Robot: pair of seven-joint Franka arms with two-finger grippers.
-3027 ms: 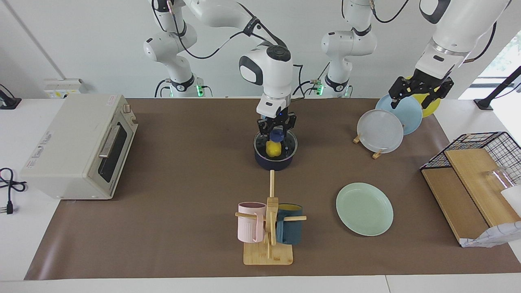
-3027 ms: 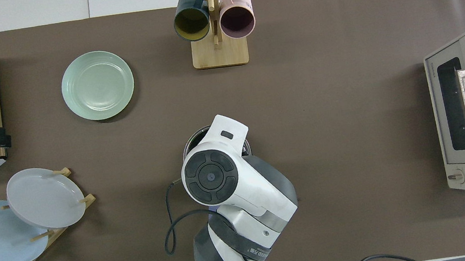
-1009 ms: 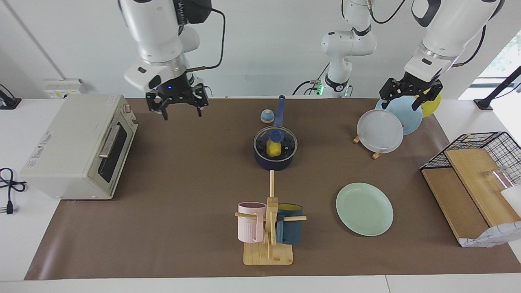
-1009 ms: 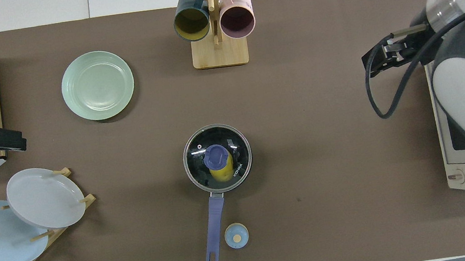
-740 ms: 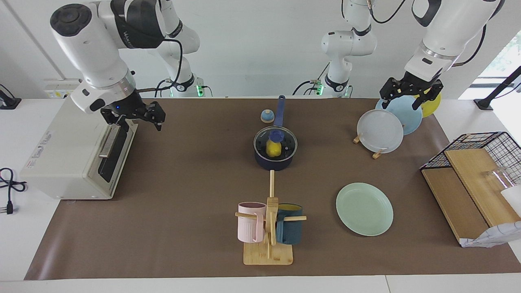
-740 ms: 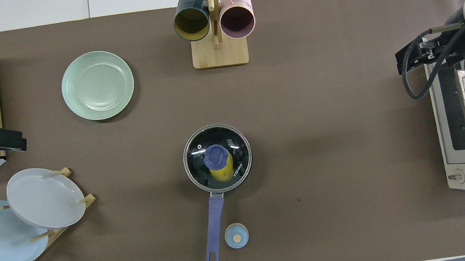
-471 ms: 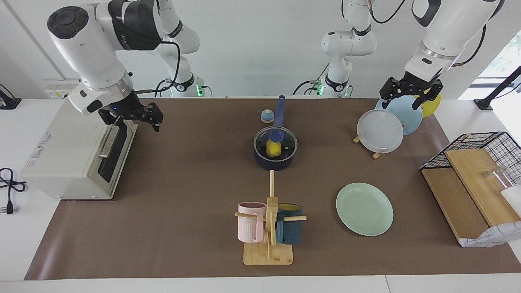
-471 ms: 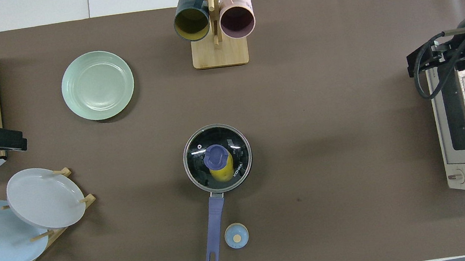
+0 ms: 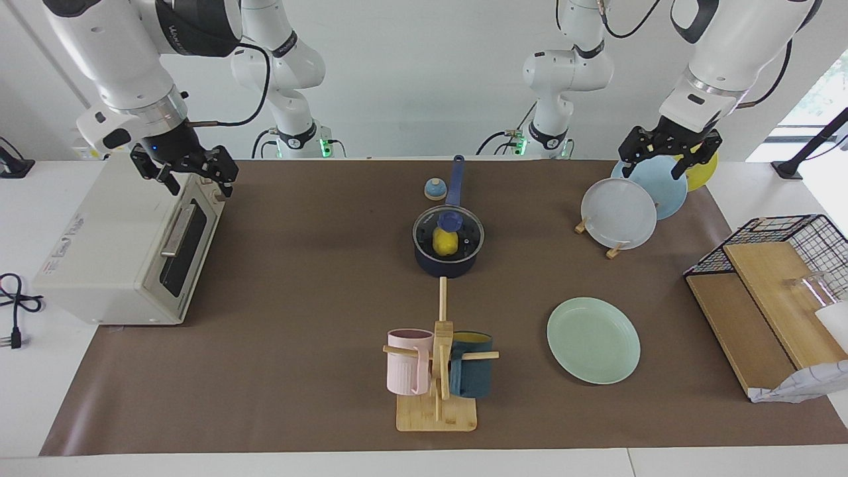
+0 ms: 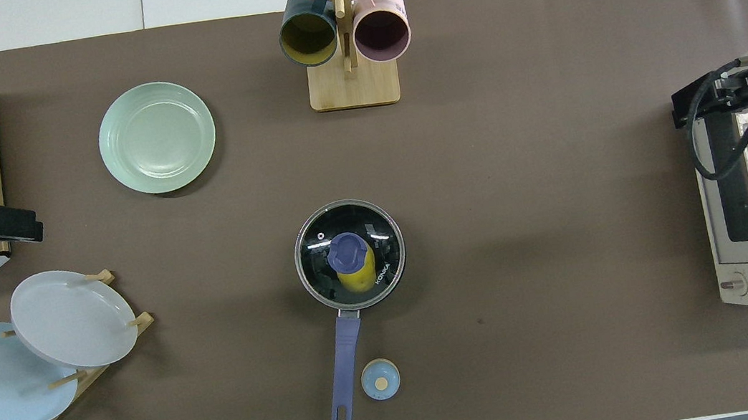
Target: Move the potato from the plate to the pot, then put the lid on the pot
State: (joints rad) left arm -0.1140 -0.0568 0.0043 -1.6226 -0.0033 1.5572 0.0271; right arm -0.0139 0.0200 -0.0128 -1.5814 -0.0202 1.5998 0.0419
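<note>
The dark navy pot (image 9: 448,263) stands mid-table, its long blue handle (image 10: 344,369) pointing toward the robots. The clear glass lid (image 9: 464,232) with its blue knob (image 10: 345,252) sits on the pot. The yellow potato (image 9: 445,244) lies inside and shows through the glass; it also shows in the overhead view (image 10: 358,279). The mint-green plate (image 9: 593,340) lies bare, farther from the robots, toward the left arm's end. My right gripper (image 9: 197,185) is open and empty over the toaster oven's top edge. My left gripper (image 9: 651,172) is open and empty beside the plate rack.
A toaster oven (image 9: 126,245) stands at the right arm's end. A mug tree (image 9: 437,371) with a pink and a teal mug stands farther out than the pot. A small blue bell dome (image 9: 434,189) sits beside the handle. A plate rack (image 9: 619,213) and a wire basket (image 9: 788,228) stand at the left arm's end.
My right gripper let go of the lid's knob, rose and swung away from the pot to over the toaster oven. The lid stays on the pot. The left arm barely moved.
</note>
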